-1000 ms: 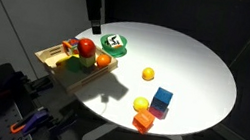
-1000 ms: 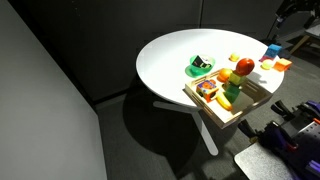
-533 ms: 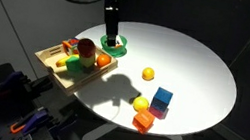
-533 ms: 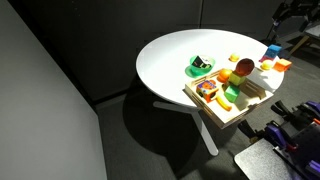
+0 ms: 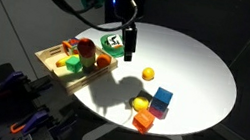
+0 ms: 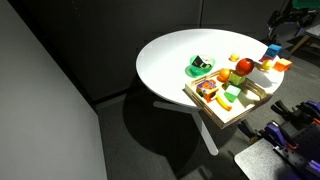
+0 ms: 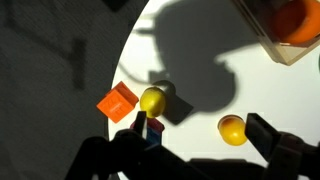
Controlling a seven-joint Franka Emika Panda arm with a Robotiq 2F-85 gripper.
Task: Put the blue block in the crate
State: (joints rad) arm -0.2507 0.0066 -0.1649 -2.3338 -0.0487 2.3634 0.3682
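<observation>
The blue block (image 5: 163, 97) stands near the round white table's front edge, beside a yellow piece (image 5: 141, 104), a magenta block (image 5: 159, 112) and an orange block (image 5: 143, 121). It also shows in an exterior view (image 6: 272, 51). The wooden crate (image 5: 49, 63) holds several toy fruits and sits at the table's left edge; it appears in both exterior views (image 6: 250, 105). My gripper (image 5: 126, 49) hangs open and empty above the table between the crate and the blue block. In the wrist view the open fingers (image 7: 205, 135) frame a yellow ball (image 7: 232, 129); the blue block (image 7: 152, 131) is partly hidden behind one finger.
A green plate (image 5: 115, 48) with a dark item sits behind the gripper. A loose yellow ball (image 5: 149, 74) lies mid-table. In the wrist view an orange block (image 7: 117, 102) and a yellow piece (image 7: 152, 99) lie near the table edge. Dark equipment stands below the table.
My gripper has moved from above the crate's far side past the green plate toward the middle of the table, nearer the yellow ball and blue block. The objects have not moved.
</observation>
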